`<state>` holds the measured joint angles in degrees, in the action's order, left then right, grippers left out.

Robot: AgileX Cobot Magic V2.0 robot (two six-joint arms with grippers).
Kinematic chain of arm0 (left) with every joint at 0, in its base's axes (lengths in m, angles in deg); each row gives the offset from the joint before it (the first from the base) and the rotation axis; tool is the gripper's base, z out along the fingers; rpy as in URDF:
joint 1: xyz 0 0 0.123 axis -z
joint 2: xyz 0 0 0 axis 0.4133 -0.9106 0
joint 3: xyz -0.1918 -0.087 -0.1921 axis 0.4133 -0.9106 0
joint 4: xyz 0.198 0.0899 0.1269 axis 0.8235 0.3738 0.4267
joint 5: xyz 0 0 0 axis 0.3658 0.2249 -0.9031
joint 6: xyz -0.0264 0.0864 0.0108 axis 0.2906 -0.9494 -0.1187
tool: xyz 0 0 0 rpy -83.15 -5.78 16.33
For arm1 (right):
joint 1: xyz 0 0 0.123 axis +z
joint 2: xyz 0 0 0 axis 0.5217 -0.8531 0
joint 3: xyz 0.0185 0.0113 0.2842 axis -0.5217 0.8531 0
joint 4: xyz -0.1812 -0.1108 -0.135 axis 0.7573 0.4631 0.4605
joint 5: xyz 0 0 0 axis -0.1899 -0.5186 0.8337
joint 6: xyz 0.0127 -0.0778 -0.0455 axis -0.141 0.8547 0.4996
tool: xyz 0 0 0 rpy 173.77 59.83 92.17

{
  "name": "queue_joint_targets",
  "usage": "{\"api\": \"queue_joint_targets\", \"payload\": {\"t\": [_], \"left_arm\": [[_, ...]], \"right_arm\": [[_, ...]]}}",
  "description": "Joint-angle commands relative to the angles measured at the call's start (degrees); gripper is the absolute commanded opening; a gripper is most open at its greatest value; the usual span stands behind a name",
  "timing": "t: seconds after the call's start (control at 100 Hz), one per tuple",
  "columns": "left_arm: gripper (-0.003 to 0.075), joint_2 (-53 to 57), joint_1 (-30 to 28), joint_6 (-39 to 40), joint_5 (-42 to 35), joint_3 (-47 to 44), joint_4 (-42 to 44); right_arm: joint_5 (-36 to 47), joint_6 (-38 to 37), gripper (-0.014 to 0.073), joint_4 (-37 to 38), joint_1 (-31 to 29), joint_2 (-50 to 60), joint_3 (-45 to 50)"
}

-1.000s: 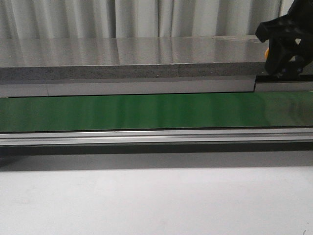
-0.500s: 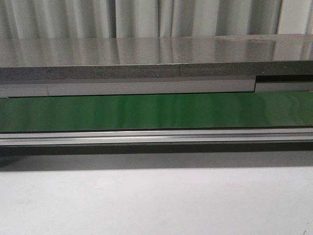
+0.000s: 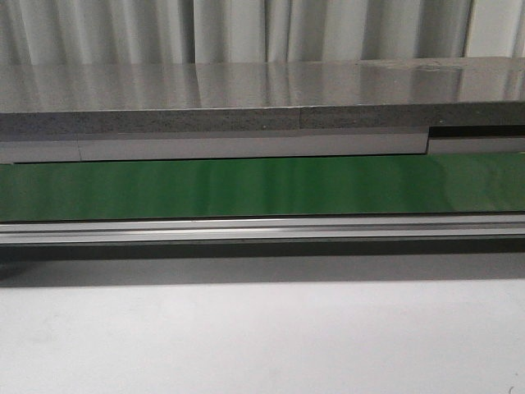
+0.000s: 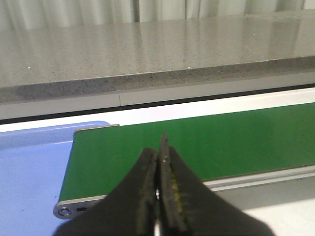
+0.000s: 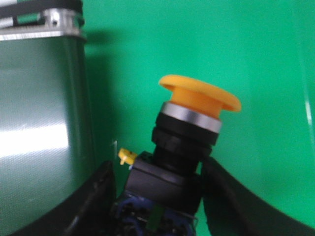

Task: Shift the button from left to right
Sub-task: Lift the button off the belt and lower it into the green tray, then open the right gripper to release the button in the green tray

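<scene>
My right pincer (image 5: pixel 157 196) has left the front view's upper right, gripping the button (image 5: pixel 184 142) over green belt (image 5: pixel 266 59); left pincer (image 4: pixel 158 196) shut, empty.

Green conveyor belt (image 3: pixel 246 187), white tabletop (image 3: pixel 262 336)

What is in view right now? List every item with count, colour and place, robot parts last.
button: one, yellow-orange cap on a black body, held over bright green surface in the right wrist view.
conveyor belt: one, green, running left to right across the front view.
belt rail: one, silver, along the belt's near edge.
stone counter: one, grey speckled, behind the belt.
curtain: one, pale grey, at the back.
blue sheet: one, light blue, at the belt's end in the left wrist view.
left gripper: one, black, jaws pressed together, empty, above the belt.
right gripper: one, black, jaws clamping the button's body.
</scene>
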<state>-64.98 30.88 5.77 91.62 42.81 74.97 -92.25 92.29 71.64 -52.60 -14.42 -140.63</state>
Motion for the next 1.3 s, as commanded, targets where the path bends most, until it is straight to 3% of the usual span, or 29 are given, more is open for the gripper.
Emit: {"api": "queue_joint_targets", "payload": {"t": [0.0, 0.41, 0.79, 1.29], "left_arm": [[-0.002, -0.7, 0.4, -0.1, -4.7, 1.7, -0.6], [-0.002, -0.7, 0.4, -0.1, -4.7, 1.7, -0.6], [-0.002, -0.7, 0.4, -0.1, -4.7, 1.7, -0.6], [-0.002, -0.7, 0.4, -0.1, -4.7, 1.7, -0.6]], "right_arm": [[2.2, 3.2, 0.0199, 0.6, -0.4, 0.7, -2.0], [4.0, 5.1, 0.0204, 0.6, -0.4, -4.3, -2.1], [4.6, 5.1, 0.0426, 0.6, -0.4, -4.4, -2.1], [3.9, 4.9, 0.043, 0.3, -0.4, -2.2, -2.1]]}}
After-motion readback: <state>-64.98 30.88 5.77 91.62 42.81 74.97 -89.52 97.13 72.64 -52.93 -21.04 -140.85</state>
